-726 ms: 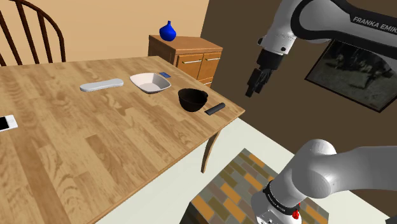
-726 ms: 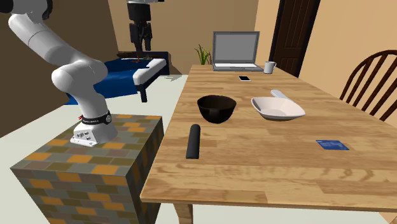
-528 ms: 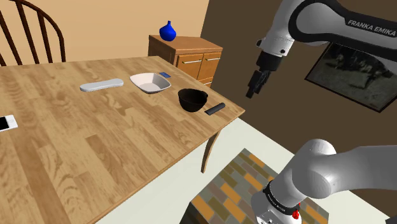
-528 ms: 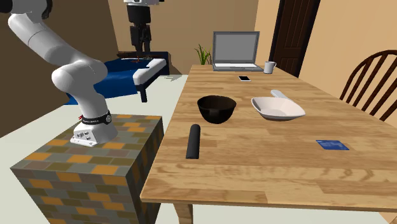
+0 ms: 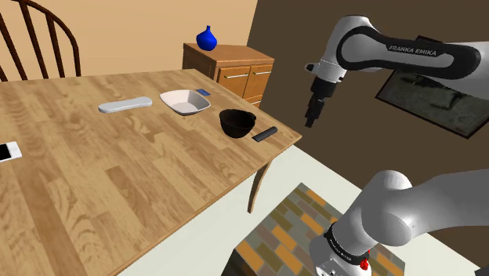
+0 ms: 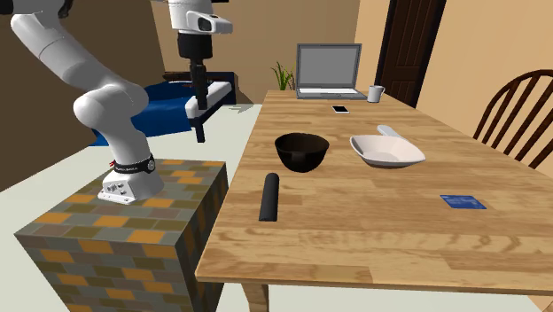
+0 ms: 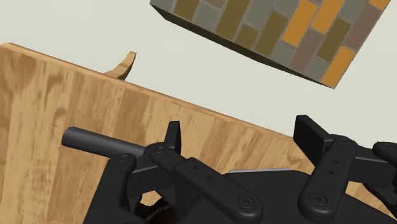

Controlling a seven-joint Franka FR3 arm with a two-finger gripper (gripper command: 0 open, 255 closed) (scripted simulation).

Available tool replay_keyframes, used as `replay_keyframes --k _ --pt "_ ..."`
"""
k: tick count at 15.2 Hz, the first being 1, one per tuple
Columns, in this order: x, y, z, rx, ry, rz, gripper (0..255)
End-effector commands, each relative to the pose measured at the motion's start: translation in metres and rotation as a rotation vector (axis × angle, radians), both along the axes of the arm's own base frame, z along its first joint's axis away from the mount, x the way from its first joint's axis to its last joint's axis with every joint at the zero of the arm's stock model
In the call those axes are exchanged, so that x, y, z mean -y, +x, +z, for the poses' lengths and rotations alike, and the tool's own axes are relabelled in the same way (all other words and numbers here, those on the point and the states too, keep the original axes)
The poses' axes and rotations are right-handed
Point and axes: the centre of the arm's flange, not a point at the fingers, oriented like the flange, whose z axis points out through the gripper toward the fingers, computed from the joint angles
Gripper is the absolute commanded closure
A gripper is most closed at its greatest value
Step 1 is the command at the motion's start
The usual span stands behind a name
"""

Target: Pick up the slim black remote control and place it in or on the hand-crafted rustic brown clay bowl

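Observation:
The slim black remote (image 5: 264, 134) lies near the table's edge closest to the stand, also seen as remote (image 6: 269, 196) and remote (image 7: 102, 141). Just beyond it stands the dark, nearly black round bowl (image 5: 237, 122), bowl (image 6: 301, 151). My gripper (image 5: 310, 119) hangs in the air past the table's edge, to the shoulder view's right of the remote and well above it. In the second exterior view the gripper (image 6: 200, 133) points down, left of the table. In the wrist view the gripper (image 7: 242, 132) is open with nothing between its fingers.
On the wooden table (image 5: 117, 180) are a white bowl (image 5: 185, 102), a grey flat remote (image 5: 124, 104), a phone (image 5: 8, 151), a blue card (image 6: 463, 202), a laptop (image 6: 329, 71) and a mug (image 6: 377, 93). The brick-patterned stand (image 6: 115, 230) sits beside the table. A chair (image 6: 523, 111) stands at the far side.
The arm has swung the gripper downward, so it now points straight down, nearer the table's height. The remote and the bowl have not moved.

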Motion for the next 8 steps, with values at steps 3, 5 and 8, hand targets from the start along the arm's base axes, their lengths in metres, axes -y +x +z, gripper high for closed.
replay_keyframes --k 3,5,8 --pt "0.035 0.026 -0.034 0.003 0.005 0.205 0" --pt "0.05 0.041 -0.049 0.005 0.008 0.303 0" --pt "0.069 0.066 -0.072 0.007 0.013 0.45 0"
